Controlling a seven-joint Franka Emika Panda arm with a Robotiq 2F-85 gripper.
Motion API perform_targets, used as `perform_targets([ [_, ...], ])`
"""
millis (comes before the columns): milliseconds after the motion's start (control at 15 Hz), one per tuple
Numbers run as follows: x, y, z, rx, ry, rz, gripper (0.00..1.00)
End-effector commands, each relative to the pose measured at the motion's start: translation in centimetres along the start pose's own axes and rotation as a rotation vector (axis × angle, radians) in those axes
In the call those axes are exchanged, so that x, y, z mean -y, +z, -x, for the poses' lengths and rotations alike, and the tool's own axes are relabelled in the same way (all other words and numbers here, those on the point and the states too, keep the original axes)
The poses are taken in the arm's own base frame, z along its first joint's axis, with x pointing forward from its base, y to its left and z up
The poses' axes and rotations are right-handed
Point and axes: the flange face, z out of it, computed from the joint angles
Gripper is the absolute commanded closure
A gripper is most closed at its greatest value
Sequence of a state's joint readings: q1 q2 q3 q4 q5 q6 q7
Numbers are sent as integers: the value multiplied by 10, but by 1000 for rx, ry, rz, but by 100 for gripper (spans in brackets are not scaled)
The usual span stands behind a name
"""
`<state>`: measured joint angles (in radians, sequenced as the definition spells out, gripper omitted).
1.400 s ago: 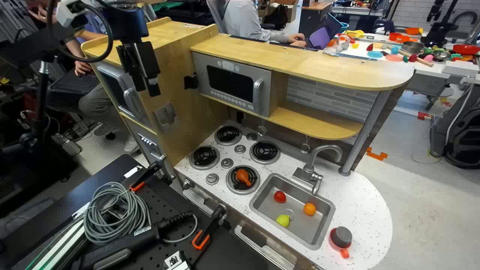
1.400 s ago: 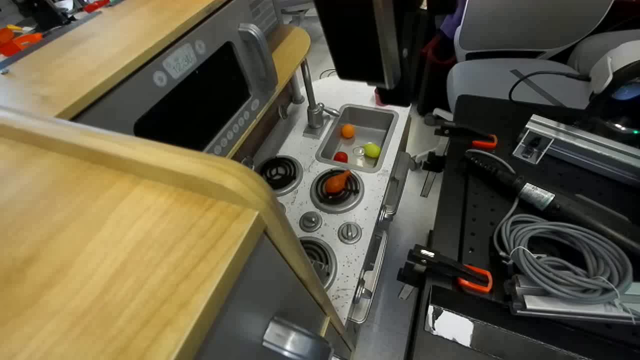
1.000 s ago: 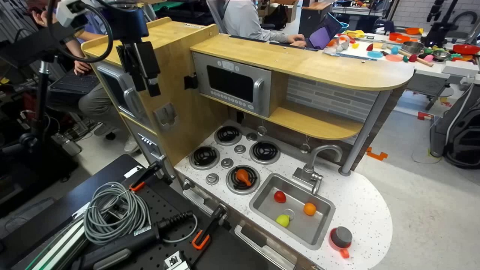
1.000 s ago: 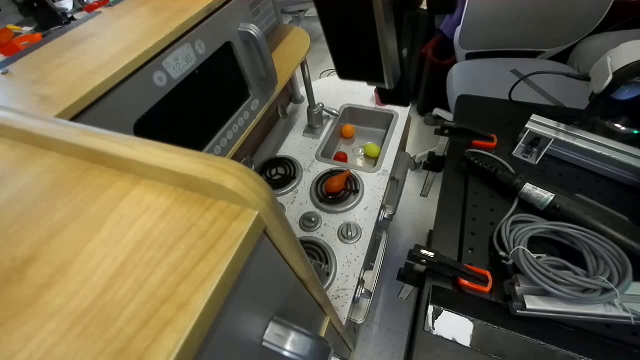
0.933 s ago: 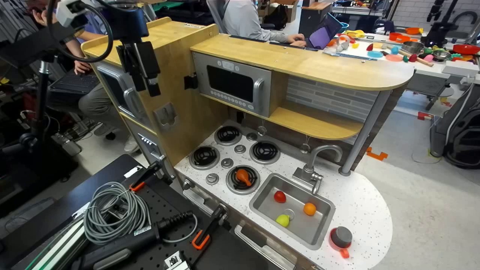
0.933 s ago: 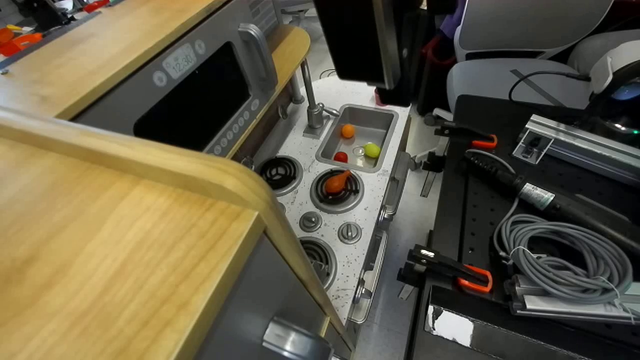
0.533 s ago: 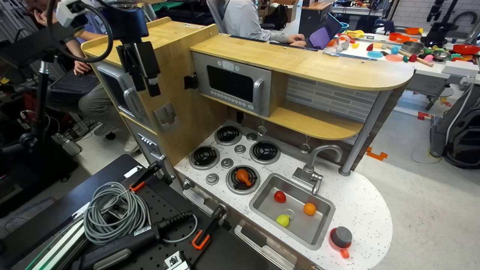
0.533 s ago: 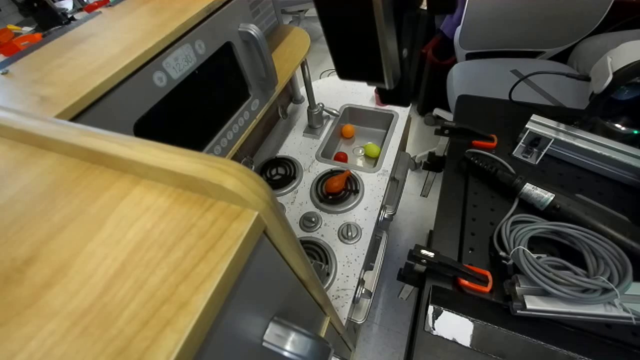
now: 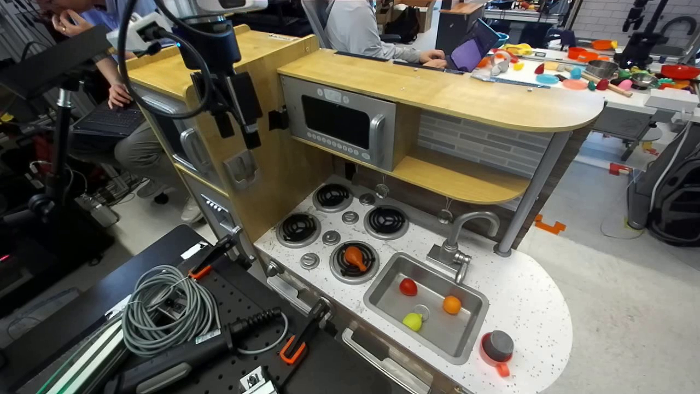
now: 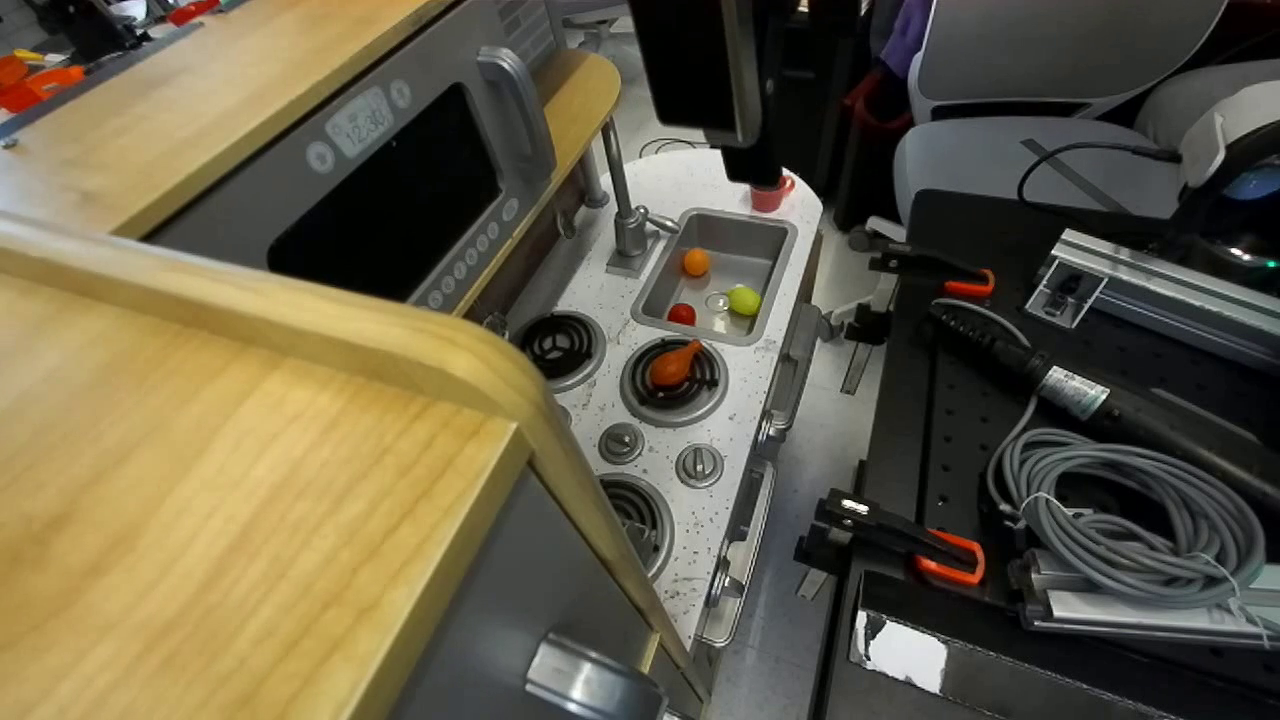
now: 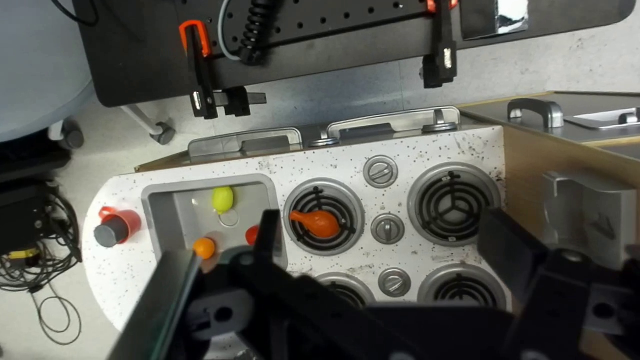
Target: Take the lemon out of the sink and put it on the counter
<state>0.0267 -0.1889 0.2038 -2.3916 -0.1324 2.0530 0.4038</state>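
The lemon (image 9: pixel 412 322) is a small yellow-green fruit lying in the grey sink (image 9: pixel 456 334). It shows in both exterior views (image 10: pixel 743 300) and in the wrist view (image 11: pixel 222 199), near the drain. The white speckled counter (image 9: pixel 533 306) surrounds the sink; it also shows in the wrist view (image 11: pixel 117 280). My gripper (image 9: pixel 239 138) is open and empty, high above the stove side and well away from the sink. In the wrist view its fingers (image 11: pixel 381 225) stand wide apart with nothing between them.
The sink also holds a red fruit (image 9: pixel 408 287) and an orange (image 9: pixel 451 305). An orange gourd-shaped item (image 9: pixel 354 257) lies on a burner. A red cup (image 9: pixel 495 350) stands beside the sink. The faucet (image 9: pixel 456 241), shelf (image 9: pixel 465 175) and tall cabinet (image 9: pixel 279 158) rise around the counter.
My gripper has moved right and slightly down in an exterior view. More of the red cup shows past it in an exterior view. The fruits have not moved.
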Motion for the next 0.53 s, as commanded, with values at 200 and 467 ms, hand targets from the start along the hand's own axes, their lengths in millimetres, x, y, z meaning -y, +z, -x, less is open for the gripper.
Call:
perform_targets([
  [200,-99,64,-20,56,-46,-74,0],
  [467,-154,128,-29,128,-58,-103,0],
])
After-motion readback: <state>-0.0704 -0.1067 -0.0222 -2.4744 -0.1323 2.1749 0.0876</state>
